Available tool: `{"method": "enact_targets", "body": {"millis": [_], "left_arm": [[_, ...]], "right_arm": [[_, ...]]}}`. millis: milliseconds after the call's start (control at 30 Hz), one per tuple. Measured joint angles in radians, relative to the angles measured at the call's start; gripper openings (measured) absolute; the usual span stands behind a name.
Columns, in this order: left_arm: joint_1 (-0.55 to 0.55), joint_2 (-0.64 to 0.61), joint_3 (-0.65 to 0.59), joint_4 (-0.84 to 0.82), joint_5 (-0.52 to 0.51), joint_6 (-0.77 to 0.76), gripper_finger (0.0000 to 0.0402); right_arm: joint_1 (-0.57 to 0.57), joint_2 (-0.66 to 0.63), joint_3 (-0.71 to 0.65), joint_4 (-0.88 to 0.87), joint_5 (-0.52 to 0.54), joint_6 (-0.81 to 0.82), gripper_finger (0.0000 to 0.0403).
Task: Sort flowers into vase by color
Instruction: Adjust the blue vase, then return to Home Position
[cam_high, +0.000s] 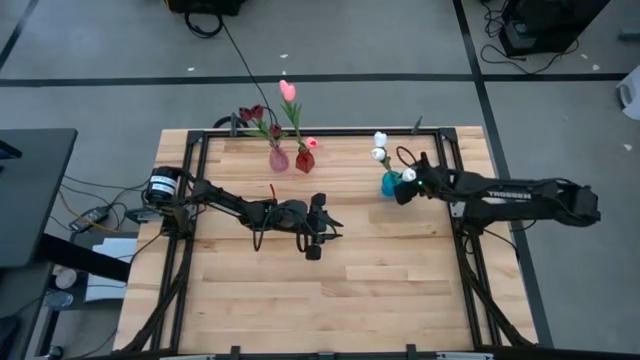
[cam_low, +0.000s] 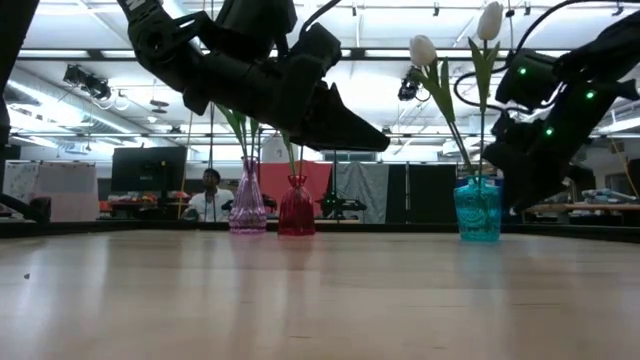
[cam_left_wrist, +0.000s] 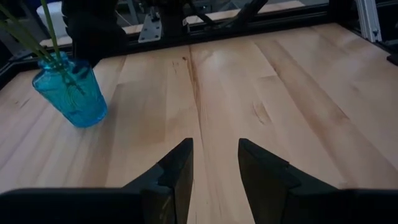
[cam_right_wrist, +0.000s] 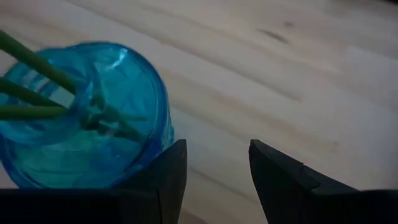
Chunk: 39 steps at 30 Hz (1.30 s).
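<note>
Right gripper (cam_right_wrist: 214, 180), released, just beside the blue vase (cam_right_wrist: 81, 118); left gripper (cam_left_wrist: 214, 171) seemingly empty, parted

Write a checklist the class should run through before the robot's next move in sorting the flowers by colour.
1. White flowers in blue vase: ok.
2. Maroon flowers in pink vase: ok.
3. Pink flowers in red vase: ok.
4. Right tool open and empty beside the blue vase: ok.
5. Left tool open, empty, mid-table: ok.
6. Loose flowers left on table: none seen, ok.
</note>
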Motion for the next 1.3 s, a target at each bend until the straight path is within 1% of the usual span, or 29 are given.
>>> {"method": "enact_targets", "body": {"millis": [200,400,733,867,933,1033,1133,1300], "left_arm": [[0.0,0.0,0.0,-0.029,-0.005,-0.005,0.0133],[0.0,0.0,0.0,-0.099,-0.007,-0.029,0.0133],[0.0,-0.003,0.0,-0.143,-0.009,-0.045,0.0133],[0.001,-0.046,-0.001,-0.165,-0.009,-0.035,0.0133],[0.001,-0.096,-0.015,-0.182,-0.012,-0.019,0.0133],[0.01,-0.191,-0.076,-0.181,-0.019,-0.016,0.0133],[0.033,-0.301,-0.18,-0.155,-0.033,-0.025,0.0133],[0.065,-0.477,-0.389,-0.024,-0.035,-0.097,0.0133]], "right_arm": [[0.017,0.096,0.0,0.105,-0.029,0.003,0.0182],[0.031,0.203,0.0,0.273,-0.052,-0.014,0.0182],[0.031,0.407,0.0,0.569,-0.152,-0.048,0.0182],[0.032,0.44,0.0,0.621,-0.198,-0.08,0.0182],[0.032,0.422,0.0,0.607,-0.209,-0.099,0.0182],[0.029,0.352,0.0,0.578,-0.212,-0.12,0.0182],[0.021,0.243,0.0,0.522,-0.209,-0.141,0.0182],[0.021,0.023,0.0,0.392,-0.146,-0.157,0.0182]]}}
